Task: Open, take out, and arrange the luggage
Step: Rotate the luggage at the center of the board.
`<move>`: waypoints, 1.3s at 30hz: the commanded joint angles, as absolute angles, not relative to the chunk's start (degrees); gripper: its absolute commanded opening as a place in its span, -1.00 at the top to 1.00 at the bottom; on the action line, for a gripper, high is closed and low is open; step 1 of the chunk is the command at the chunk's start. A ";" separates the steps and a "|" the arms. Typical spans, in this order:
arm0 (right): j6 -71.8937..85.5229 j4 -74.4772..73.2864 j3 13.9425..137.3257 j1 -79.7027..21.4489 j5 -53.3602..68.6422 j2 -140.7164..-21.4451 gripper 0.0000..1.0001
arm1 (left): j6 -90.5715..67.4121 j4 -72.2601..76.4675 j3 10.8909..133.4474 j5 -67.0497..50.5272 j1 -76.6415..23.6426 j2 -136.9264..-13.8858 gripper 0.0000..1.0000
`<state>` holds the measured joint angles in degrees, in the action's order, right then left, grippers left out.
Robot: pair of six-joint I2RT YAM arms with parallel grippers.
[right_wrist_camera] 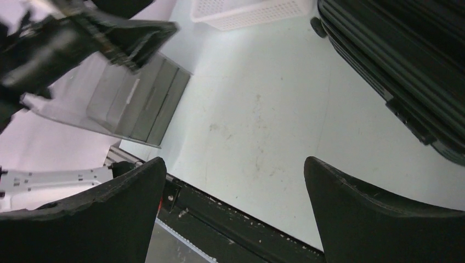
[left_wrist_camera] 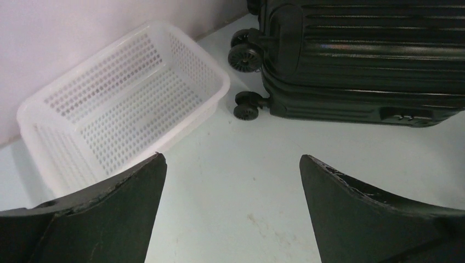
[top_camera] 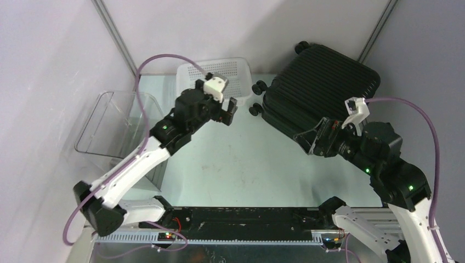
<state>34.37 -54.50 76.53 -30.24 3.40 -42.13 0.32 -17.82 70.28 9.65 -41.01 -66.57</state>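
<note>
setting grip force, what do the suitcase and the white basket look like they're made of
The luggage looks like hard moulded plastic, black, semi-gloss; the ribbed shell shows crisp ridges and catches light streaks. Exact polymer cannot be told.
The basket looks like thin moulded plastic, white, slightly translucent and smooth; evenly perforated walls and a rolled rim.

Luggage [top_camera: 321, 87] lies flat and closed at far right of table [top_camera: 247, 164], wheels toward white basket [top_camera: 236, 71]. Clear bin [top_camera: 118, 118] sits left. Left gripper [top_camera: 226, 114] hangs beside basket, jaws apart. Right gripper [top_camera: 310, 141] is over luggage's near edge, jaws apart.
</note>
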 commanded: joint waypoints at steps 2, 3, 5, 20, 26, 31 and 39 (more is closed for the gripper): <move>27.76 -47.34 75.87 -30.13 7.31 -37.90 -0.99 | 14.75 -1.07 71.50 1.73 -40.75 -74.97 -0.99; 27.63 -47.31 75.85 -30.10 7.35 -37.80 -0.99 | 15.77 -0.66 72.39 1.09 -40.53 -76.16 -0.99; 27.11 -47.37 75.93 -30.06 7.72 -37.66 -0.99 | 19.90 2.16 73.43 -2.64 -40.19 -79.76 -0.99; 20.11 -51.60 75.21 -30.12 5.07 -37.57 -0.99 | 35.94 21.25 76.60 -12.57 -37.56 -101.16 -0.99; 19.96 -50.24 73.08 -30.06 2.99 -35.10 -0.99 | 38.58 22.31 80.92 -12.34 -35.91 -107.25 -0.99; 20.71 -48.37 72.62 -30.01 2.89 -34.13 -0.99 | 40.89 22.09 83.82 -12.39 -34.55 -111.06 -0.99; 19.35 -47.85 72.60 -30.06 -1.61 -33.49 -0.99 | 43.77 20.76 85.38 -13.61 -34.45 -114.15 -0.92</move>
